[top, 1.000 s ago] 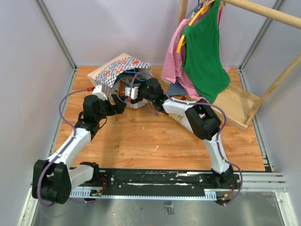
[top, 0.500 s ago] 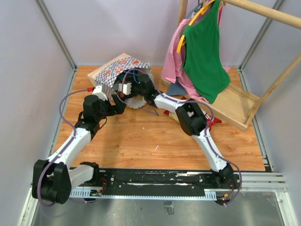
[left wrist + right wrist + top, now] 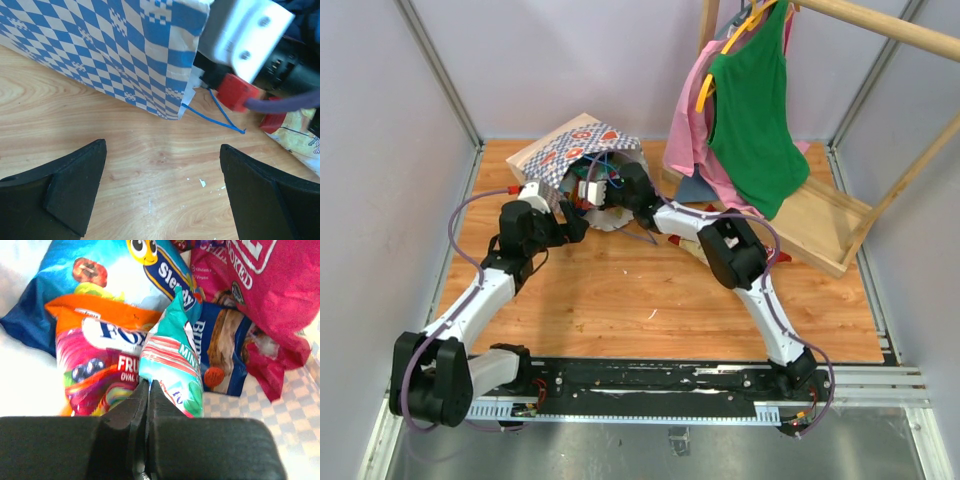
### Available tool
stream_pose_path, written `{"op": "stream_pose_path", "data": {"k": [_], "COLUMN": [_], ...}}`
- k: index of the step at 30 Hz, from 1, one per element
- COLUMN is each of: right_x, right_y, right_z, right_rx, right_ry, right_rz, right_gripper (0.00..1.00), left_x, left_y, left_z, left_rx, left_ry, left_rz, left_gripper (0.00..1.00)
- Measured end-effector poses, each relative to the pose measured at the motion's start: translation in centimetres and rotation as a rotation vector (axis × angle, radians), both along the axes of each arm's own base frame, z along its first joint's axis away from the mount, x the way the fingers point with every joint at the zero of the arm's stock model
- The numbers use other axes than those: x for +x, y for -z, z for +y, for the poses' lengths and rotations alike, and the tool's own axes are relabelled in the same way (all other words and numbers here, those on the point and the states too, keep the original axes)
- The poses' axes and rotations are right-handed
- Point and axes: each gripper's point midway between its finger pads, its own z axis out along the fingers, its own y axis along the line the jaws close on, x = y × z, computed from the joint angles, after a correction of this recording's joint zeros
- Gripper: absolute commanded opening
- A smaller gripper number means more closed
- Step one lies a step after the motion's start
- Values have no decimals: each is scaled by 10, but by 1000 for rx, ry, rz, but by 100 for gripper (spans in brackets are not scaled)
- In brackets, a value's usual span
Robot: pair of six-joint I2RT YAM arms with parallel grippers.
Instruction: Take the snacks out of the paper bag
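Observation:
The paper bag lies on its side at the back of the wooden table, mouth facing right. My right gripper reaches into that mouth. In the right wrist view it is shut on the lower edge of a teal mint packet. Around it lie other snacks: an orange fruit packet, a blue one, a magenta one and a dark blue one. My left gripper hovers open over bare wood beside the bag's checked wall, holding nothing.
A blue cord handle trails on the wood by the bag's mouth. A packet lies on the table under the right arm. A wooden rack base with a green garment and a pink one stands at the back right.
My right arm has pushed further into the bag's mouth and its jaws have closed on the teal packet. The left arm has hardly moved and stays open.

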Motion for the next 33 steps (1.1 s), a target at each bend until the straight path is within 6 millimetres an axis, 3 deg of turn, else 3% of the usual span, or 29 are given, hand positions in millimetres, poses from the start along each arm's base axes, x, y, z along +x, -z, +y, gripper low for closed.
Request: {"op": "stream_pose_path", "data": {"k": [4, 7, 14, 19, 22, 26, 33], "right_x": [-23, -44, -102, -127, -130, -126, -96], "right_y": [-5, -20, -79, -119, -128, -126, -125], "right_z": [-19, -33, -58, -78, -95, -116, -172], "right_rx": [31, 71, 172, 217, 199, 152, 86], "right_ry": [13, 22, 8, 11, 52, 108, 265], "right_rz": [23, 32, 12, -41, -89, -128, -174], "right_gripper": [1, 1, 1, 1, 1, 1, 1], "left_x": [1, 3, 6, 6, 6, 6, 6], "left_y": [4, 5, 4, 4, 4, 4, 3], "left_z": [0, 0, -1, -1, -1, -1, -1], "left_rx": [3, 6, 5, 6, 8, 10, 11], "left_ry": [0, 1, 2, 3, 4, 4, 6], "left_rz": [11, 15, 13, 13, 12, 12, 11], "left_gripper": [100, 100, 100, 100, 100, 100, 100]}}
